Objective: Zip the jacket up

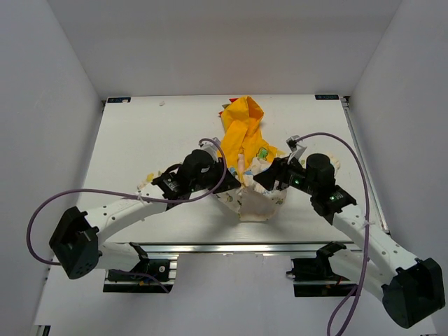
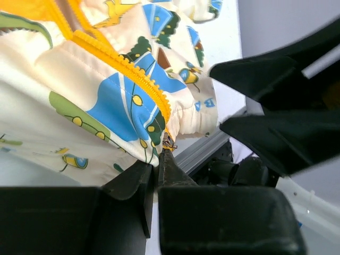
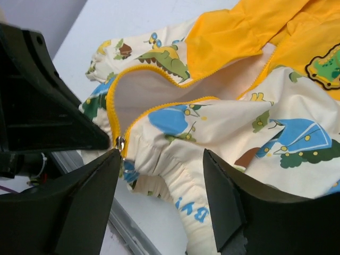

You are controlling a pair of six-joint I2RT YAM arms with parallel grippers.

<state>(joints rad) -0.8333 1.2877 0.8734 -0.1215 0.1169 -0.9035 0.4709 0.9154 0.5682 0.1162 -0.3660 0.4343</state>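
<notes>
On table (image 1: pixel 140 140) centre, jacket (image 1: pixel 246 150) lies crumpled w/ yellow hood far side, zip (image 3: pixel 159 104) apart down to slider (image 3: pixel 121 141) at hem; L gripper (image 2: pixel 159 162) pressed together, pinching jacket at zip's foot, R gripper (image 3: pixel 162 156) spread wide astride hem, nr slider, both crowding same spot.

I see one thing on the white table (image 1: pixel 154 140) — the child's hooded jacket (image 1: pixel 246 157), lying crumpled at about the middle. Its yellow-orange hood (image 1: pixel 241 119) points to the far edge. The cream dinosaur-print body bunches toward the near edge, close to the aluminium rail (image 1: pixel 231 247). A small white fleck (image 1: pixel 161 103) sits by the far edge — well apart from the jacket.
</notes>
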